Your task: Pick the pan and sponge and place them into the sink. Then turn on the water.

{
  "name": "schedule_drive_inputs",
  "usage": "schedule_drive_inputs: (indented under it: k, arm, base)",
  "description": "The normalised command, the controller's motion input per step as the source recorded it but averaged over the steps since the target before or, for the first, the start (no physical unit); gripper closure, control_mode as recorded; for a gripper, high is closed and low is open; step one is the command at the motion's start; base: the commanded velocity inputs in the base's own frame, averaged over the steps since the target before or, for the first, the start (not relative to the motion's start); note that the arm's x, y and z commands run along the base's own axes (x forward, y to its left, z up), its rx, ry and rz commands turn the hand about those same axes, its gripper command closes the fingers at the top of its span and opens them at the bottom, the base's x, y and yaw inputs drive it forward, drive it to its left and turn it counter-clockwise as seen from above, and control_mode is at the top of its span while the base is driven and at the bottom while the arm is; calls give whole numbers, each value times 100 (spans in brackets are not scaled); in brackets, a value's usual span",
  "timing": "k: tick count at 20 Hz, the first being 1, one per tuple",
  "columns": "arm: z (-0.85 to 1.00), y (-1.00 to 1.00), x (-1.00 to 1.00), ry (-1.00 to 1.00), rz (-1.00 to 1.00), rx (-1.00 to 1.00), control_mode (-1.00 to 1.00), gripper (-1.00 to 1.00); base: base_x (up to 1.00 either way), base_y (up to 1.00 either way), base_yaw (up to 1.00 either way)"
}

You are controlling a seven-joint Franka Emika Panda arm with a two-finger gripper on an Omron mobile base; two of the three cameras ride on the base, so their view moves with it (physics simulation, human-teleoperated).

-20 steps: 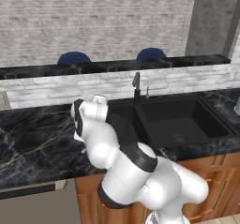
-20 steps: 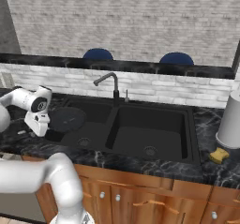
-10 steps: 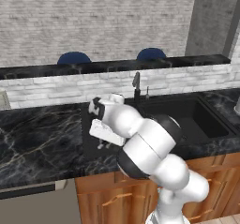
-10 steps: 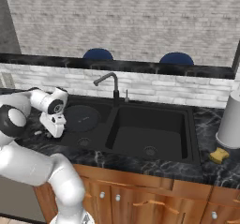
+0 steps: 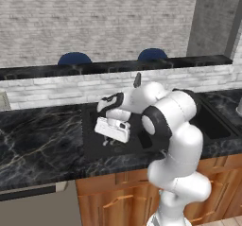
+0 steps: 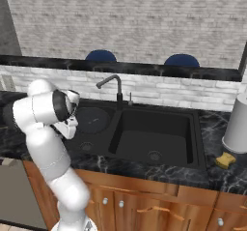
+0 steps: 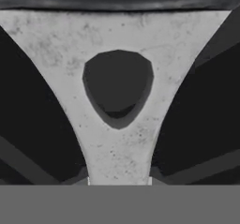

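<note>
Two basins make up the black sink (image 6: pixel 193 116), and the arm reaches over its left one. Nearest the hand camera, the pan's light grey handle (image 7: pixel 117 138), with its hanging hole, runs between the fingers; the gripper (image 5: pixel 109 140) is clenched on it. The pan (image 6: pixel 91 119) is held above the left basin, dark and round. At the near right, the yellow sponge (image 6: pixel 225 160) lies on the counter (image 5: pixel 33 140), beside a pale canister (image 6: pixel 237 123). Farther back stands the faucet (image 6: pixel 112 87).
</note>
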Motion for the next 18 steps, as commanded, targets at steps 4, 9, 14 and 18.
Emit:
schedule_drive_inputs:
  k: [4, 9, 14, 18]
  arm:
    - [-41, -9, 42, 6, 2, 0, -100, 100]
    - [-63, 1, 27, 0, 7, -3, -100, 100]
    - [-56, 8, 23, 0, 10, -1, -100, 100]
    - [-47, 18, 0, 0, 19, 0, -100, 100]
  base:
    - [0, 0, 0]
    - [0, 0, 0]
    - [0, 0, 0]
    - [0, 0, 0]
